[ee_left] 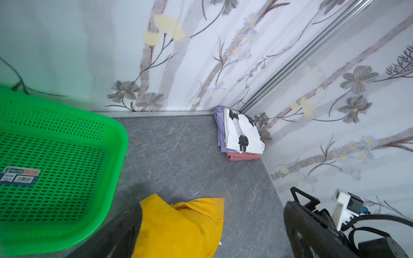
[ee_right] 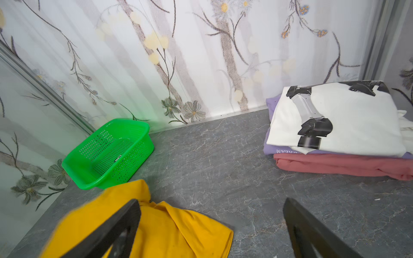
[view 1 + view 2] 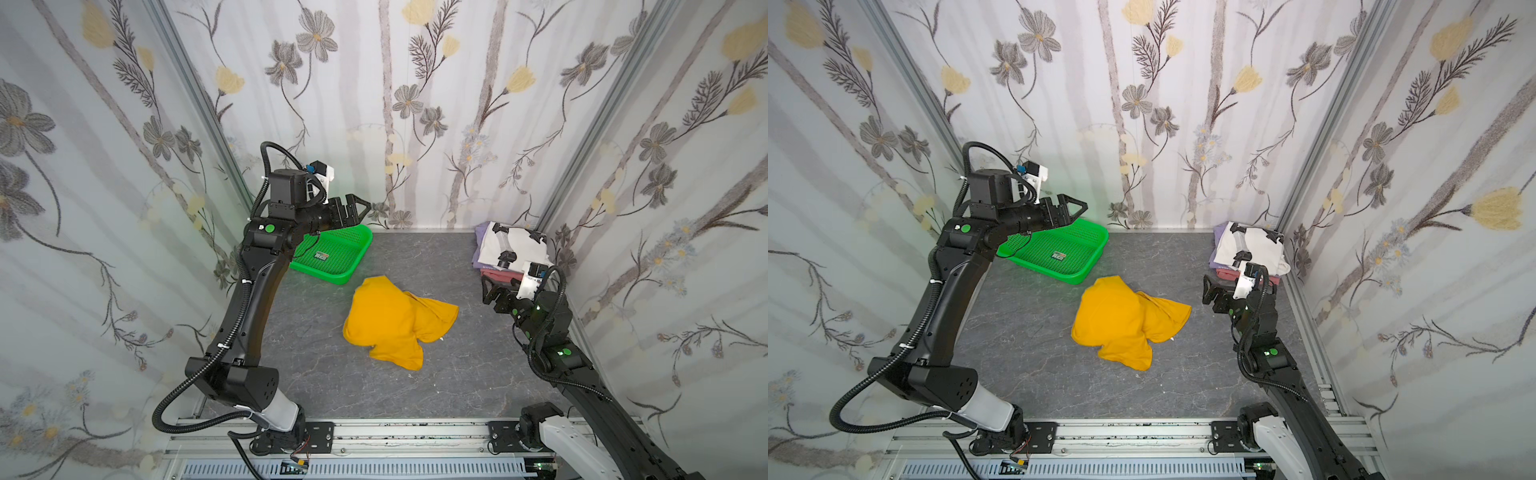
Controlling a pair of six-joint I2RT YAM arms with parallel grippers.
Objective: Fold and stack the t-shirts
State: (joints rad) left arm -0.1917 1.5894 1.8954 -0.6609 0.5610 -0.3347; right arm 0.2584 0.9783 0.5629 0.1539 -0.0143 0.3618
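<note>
A mustard-yellow t-shirt point(image 3: 395, 320) point(image 3: 1125, 320) lies crumpled and unfolded on the middle of the grey table. Three folded t-shirts are stacked in the back right corner: white with black print point(image 3: 517, 245) point(image 2: 346, 125) on top, lavender point(image 3: 482, 245) point(image 2: 274, 150) under it, salmon-pink point(image 3: 496, 274) point(image 2: 335, 165) at the bottom. My left gripper point(image 3: 359, 210) point(image 1: 212, 212) hangs open above the green basket and holds nothing. My right gripper point(image 3: 489, 291) point(image 2: 211, 202) stands open just in front of the stack, right of the yellow shirt, with nothing between its fingers.
A bright green perforated basket point(image 3: 368, 245) point(image 3: 1096, 257) point(image 1: 120, 143) point(image 2: 149, 143) sits at the back left, holding only a label. Flower-patterned walls close in the table on three sides. A metal rail point(image 3: 415, 436) runs along the front edge.
</note>
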